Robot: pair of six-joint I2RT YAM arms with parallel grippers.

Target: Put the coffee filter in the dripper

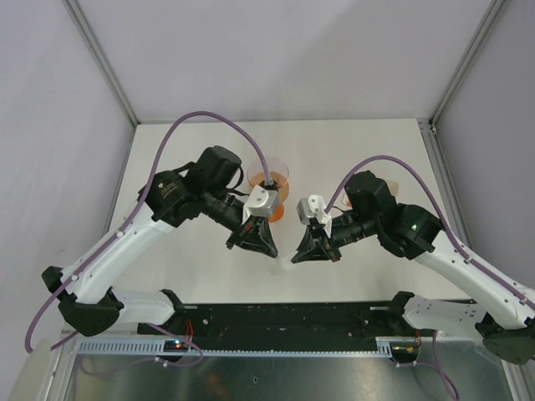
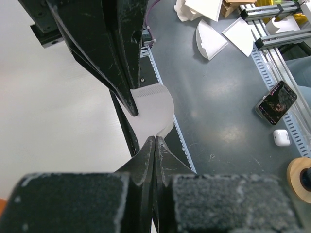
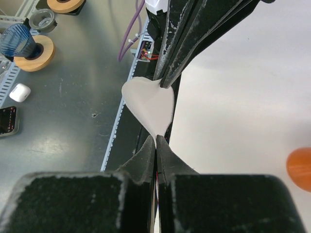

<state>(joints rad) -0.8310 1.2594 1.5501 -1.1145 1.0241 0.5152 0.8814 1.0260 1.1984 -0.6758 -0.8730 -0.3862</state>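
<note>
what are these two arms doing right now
Both arms meet over the near middle of the table with the coffee filter pinched between them. The left end effector is shut on one edge of the paper and the right end effector is shut on the opposite edge. The dripper stands further back on the table, partly hidden by the left wrist. The filter is not in it yet.

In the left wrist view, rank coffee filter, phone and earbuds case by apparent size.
1. coffee filter, marginally; it is nearest the camera and partly hidden, so unsure against the phone.
2. phone.
3. earbuds case, clearly smallest.
</note>
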